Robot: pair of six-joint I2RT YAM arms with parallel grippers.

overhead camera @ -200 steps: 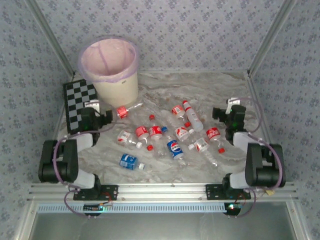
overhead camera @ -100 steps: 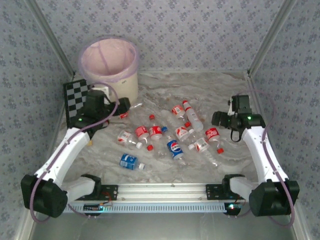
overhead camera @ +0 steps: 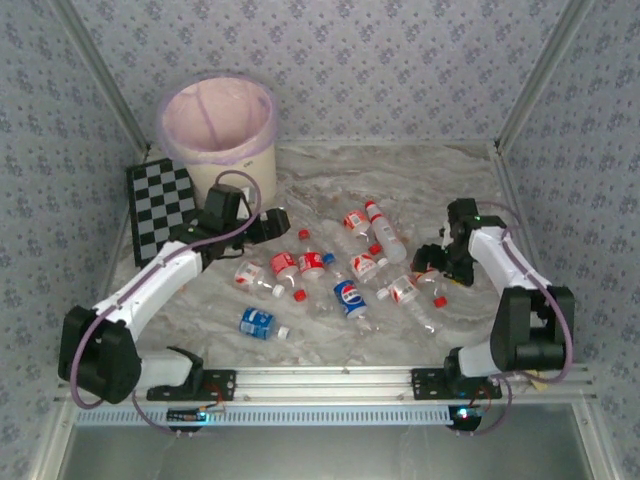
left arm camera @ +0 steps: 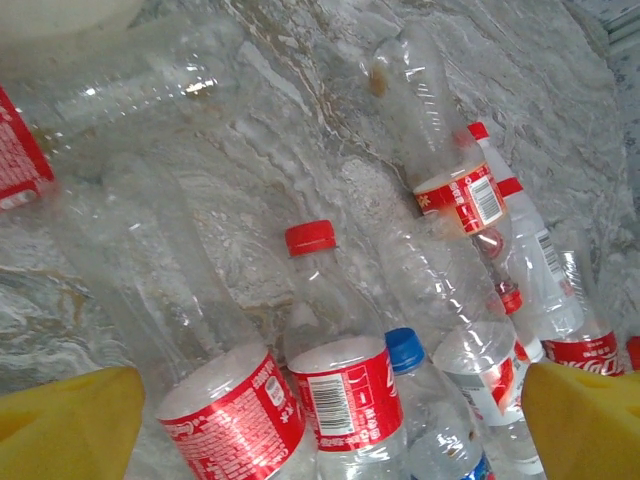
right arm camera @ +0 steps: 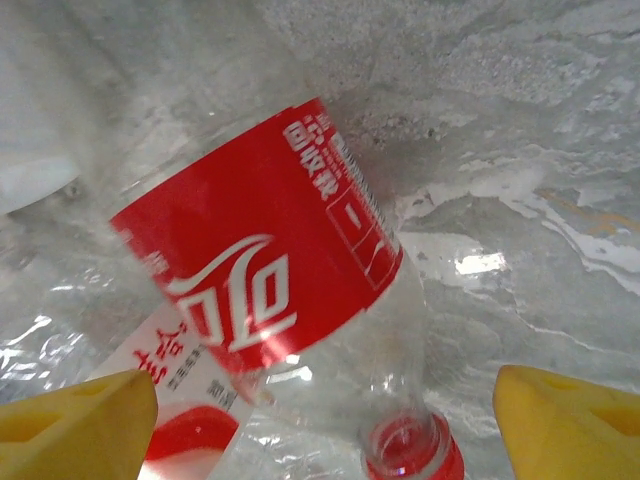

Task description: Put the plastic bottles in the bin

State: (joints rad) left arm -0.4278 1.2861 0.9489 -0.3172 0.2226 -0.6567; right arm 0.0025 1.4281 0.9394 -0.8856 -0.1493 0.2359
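The left gripper (left arm camera: 327,415) is hovering, its yellow fingers spread wide, above the plastic bottles (overhead camera: 348,297) lying around the table's centre. The right gripper (right arm camera: 325,418) is gaping over a red-labelled bottle (right arm camera: 260,270). The bin (overhead camera: 235,180) is standing at eleven o'clock.
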